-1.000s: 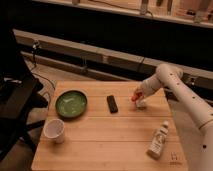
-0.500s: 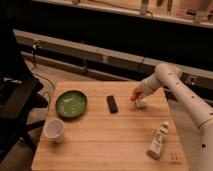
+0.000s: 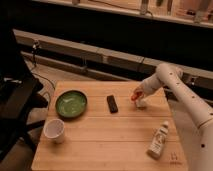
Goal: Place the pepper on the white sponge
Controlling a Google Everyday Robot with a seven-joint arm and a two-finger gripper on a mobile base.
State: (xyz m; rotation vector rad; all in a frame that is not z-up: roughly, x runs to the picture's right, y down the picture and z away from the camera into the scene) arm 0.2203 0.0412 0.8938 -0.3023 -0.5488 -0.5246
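The red-orange pepper (image 3: 134,95) is at the tip of my gripper (image 3: 136,95), right over the small white sponge (image 3: 141,103) on the right part of the wooden table (image 3: 107,132). The gripper comes in from the right on the white arm (image 3: 170,82) and sits at the sponge's upper left. I cannot tell whether the pepper rests on the sponge or hangs just above it.
A black remote-like object (image 3: 112,103) lies left of the sponge. A green bowl (image 3: 71,103) is further left, a white cup (image 3: 54,130) at the front left, a white bottle (image 3: 159,140) at the front right. A dark chair (image 3: 15,100) stands at the left edge.
The gripper with the pepper has barely shifted, staying over the sponge. Nothing else has moved.
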